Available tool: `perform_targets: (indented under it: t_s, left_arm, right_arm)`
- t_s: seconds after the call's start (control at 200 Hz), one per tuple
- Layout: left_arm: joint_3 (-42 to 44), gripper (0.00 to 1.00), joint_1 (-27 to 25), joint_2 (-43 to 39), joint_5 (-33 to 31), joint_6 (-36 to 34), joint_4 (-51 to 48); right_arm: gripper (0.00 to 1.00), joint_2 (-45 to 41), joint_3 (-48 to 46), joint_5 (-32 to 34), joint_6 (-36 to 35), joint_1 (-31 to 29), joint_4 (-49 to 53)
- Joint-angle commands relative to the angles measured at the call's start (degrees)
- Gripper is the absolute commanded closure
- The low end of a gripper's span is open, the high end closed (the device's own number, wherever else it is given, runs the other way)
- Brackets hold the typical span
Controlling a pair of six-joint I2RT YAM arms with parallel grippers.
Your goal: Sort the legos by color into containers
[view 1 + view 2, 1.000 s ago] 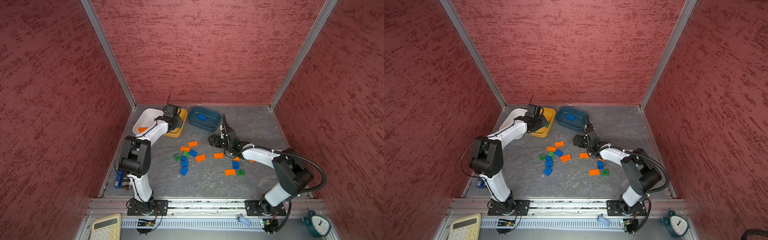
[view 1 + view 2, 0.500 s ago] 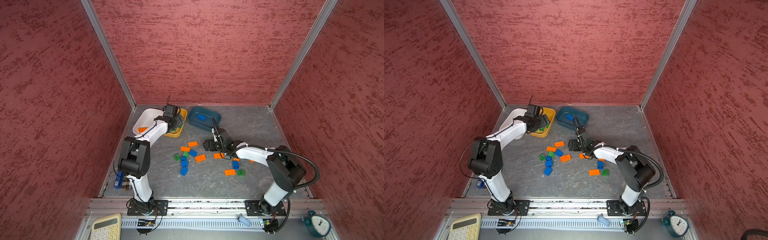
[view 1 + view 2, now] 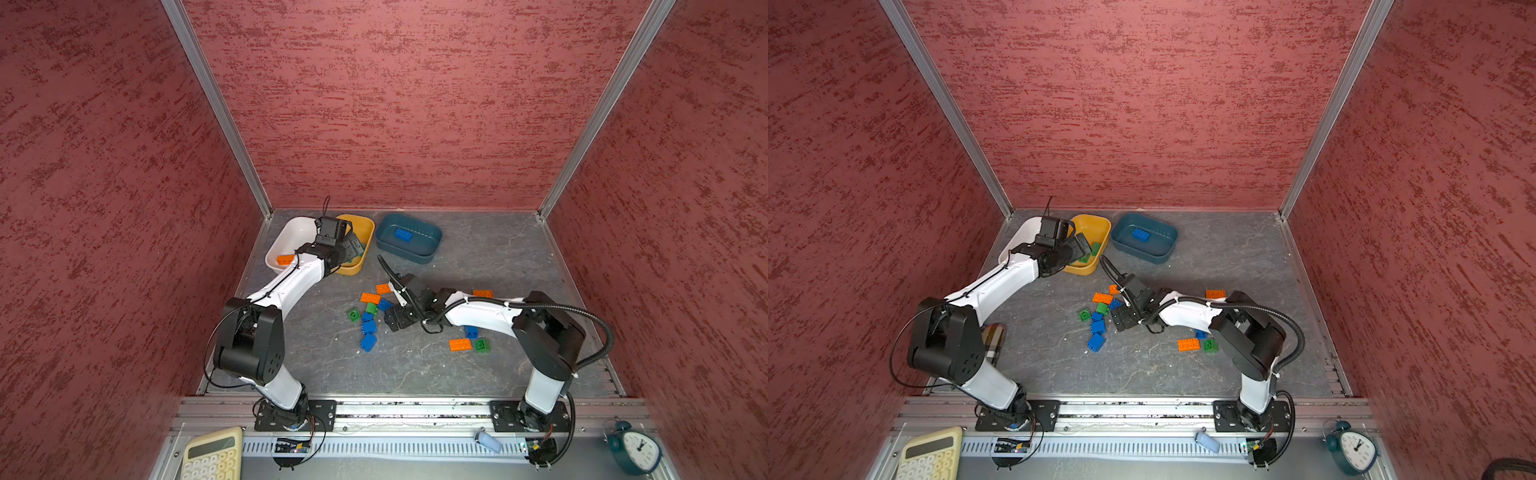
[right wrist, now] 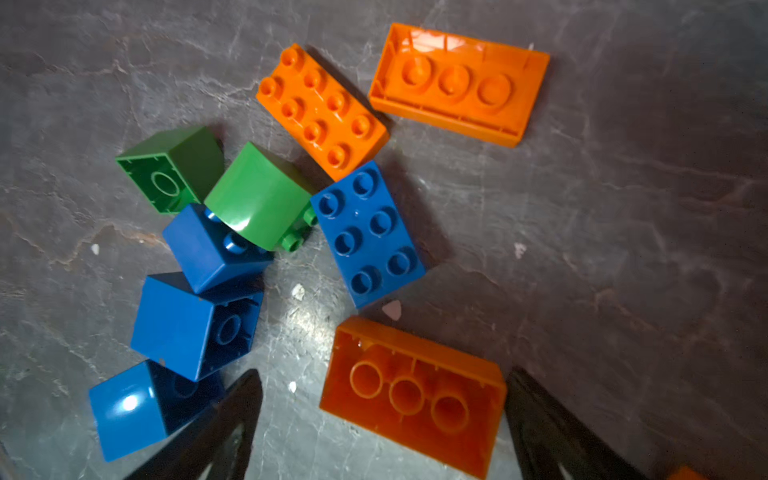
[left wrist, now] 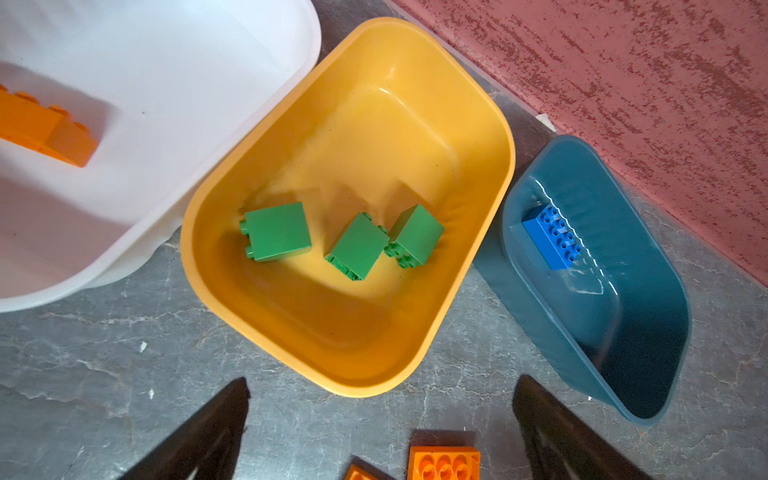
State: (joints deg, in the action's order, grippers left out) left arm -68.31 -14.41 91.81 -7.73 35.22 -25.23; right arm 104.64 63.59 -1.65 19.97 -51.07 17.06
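Lying inside the spread right pincer (studs down), orange lego; left pincer spread, empty

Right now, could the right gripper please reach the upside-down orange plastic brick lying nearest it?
Probably yes: the right gripper is open and the orange brick lies uncovered between its fingers.
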Motion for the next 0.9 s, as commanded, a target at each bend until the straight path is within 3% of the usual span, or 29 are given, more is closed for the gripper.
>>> perform_targets:
  t_s: [0.0, 0.18, 0.556, 0.897]
  left_arm:
    - [1.37, 0.01, 0.54, -1.85, -1.06, 0.37, 0.89]
    - [2.98, 0.01, 0.61, -2.78, -1.15, 0.81, 0.88]
    - [4.76, 0.01, 0.62, -3.89, -0.52, 1.25, 0.89]
    - [4.64, 0.01, -0.46, -7.2, 7.47, -6.74, -4.35]
  right_arm:
    - [0.1, 1.6, 2.7, 5.94, -1.33, -1.61, 5.42]
    - [0.11, 4.46, 5.45, 13.86, -0.7, -3.93, 8.87]
    - [0.22, 6.62, 6.82, 14.12, -1.44, -4.04, 8.8]
    - [0.35, -3.97, -3.64, 16.38, -5.63, -3.89, -5.16]
